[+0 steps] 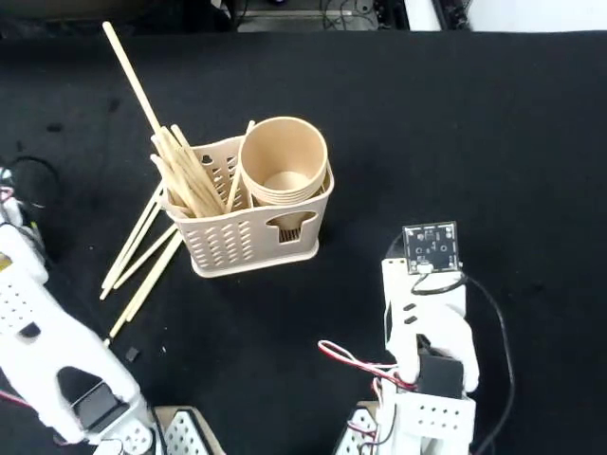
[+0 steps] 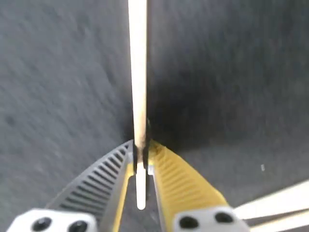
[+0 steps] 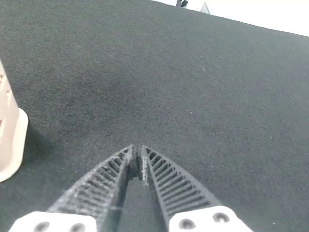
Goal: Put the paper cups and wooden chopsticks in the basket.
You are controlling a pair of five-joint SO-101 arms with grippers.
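Basket (image 1: 248, 242): you will find it upright on the black table (image 1: 474, 123), left of centre in the high view.
Cups (image 1: 283, 166): stacked one inside another, they stand in the basket's right compartment.
Bundle (image 1: 185, 175): chopsticks lean in the left compartment, with their ends fanning up and out; one stick reaches far past the rest.
Loose sticks (image 1: 140, 256): several lie on the table just beside the basket's left wall, slanting toward the left arm (image 1: 47, 351).
Left gripper (image 2: 140, 152): your fingers are pinched tight on a single chopstick (image 2: 137, 87), which runs straight out past the tips over the table. More sticks (image 2: 275, 203) lie close by.
Right gripper (image 3: 136, 157): your fingers meet tip to tip with nothing between them, low over bare table, and the basket's corner is near.
Right arm (image 1: 427, 341): it sits at the bottom edge of the high view, right of the basket and apart from it.
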